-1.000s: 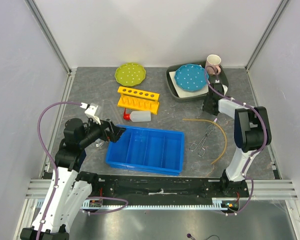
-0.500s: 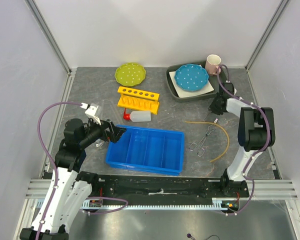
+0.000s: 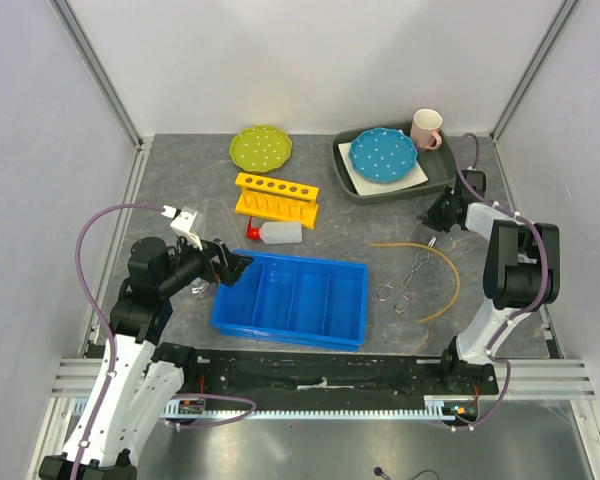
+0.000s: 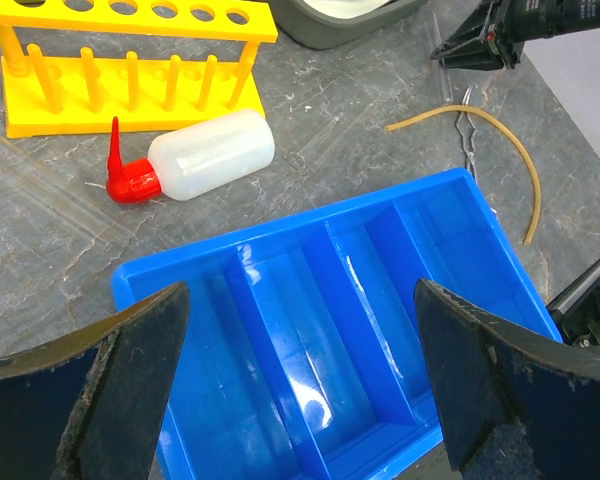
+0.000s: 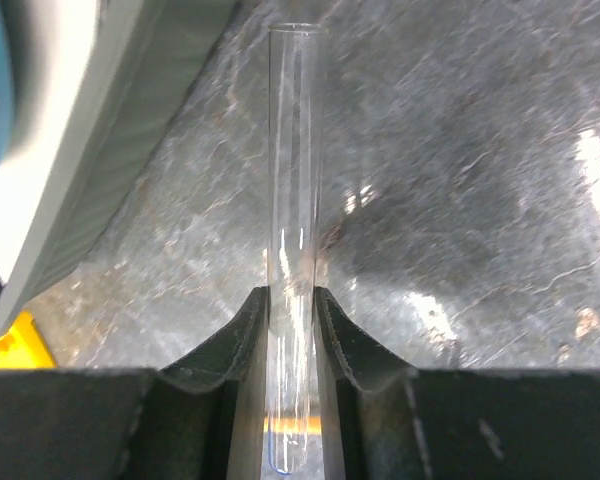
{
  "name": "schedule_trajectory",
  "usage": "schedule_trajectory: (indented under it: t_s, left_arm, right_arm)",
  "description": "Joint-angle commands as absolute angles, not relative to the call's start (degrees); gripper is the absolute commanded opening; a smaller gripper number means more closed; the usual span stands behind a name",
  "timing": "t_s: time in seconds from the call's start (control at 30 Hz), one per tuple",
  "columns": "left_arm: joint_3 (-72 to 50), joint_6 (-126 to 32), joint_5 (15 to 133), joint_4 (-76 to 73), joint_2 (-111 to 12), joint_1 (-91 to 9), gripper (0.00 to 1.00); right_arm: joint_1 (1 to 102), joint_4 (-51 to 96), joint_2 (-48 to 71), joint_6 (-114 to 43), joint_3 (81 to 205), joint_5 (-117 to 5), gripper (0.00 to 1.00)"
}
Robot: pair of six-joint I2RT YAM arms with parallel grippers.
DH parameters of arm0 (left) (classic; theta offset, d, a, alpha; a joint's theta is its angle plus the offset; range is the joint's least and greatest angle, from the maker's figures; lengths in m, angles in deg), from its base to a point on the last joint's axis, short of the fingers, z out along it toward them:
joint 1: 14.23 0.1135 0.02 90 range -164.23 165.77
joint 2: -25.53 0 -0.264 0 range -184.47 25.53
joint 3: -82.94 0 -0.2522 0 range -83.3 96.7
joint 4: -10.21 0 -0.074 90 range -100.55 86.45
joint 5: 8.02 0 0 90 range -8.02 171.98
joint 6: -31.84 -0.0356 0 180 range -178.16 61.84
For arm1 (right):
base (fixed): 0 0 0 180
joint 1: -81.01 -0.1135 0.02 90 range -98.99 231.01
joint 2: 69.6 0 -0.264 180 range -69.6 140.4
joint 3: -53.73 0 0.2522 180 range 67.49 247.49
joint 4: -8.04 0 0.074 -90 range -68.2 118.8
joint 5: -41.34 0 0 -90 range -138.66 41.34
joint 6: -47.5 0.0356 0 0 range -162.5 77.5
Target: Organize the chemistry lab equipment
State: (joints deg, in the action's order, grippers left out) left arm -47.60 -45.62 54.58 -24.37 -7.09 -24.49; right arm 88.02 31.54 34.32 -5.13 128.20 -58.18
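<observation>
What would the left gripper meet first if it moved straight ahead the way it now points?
Most likely the blue plastic divided bin: the open left gripper faces straight into its compartments with nothing between them, though the depth is unclear.

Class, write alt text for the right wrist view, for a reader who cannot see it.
The right gripper is shut on a clear test tube pointing away, grey table behind it. A grey tray edges the left.
</observation>
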Motion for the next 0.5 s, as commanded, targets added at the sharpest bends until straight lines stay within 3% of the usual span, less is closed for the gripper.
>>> schedule_trajectory:
  t_s: [0.0,0.3,0.47]
  left_arm:
    - [-47.09,-47.17,54.56,-22.10,-6.64,-24.78,1.00]
    - [-47.26,-40.15,52.45,-20.00,-6.81,-24.69,1.00]
    - [-49.90,-26.36,45.25,-13.41,-8.83,-24.86,0.99]
  right_arm:
    - [88.22,27.78,28.93,-2.24,126.73,-62.90,0.25]
    - [88.40,25.58,18.65,-0.22,118.92,-65.10,0.25]
    - [88.40,26.01,14.25,0.66,116.71,-67.29,0.25]
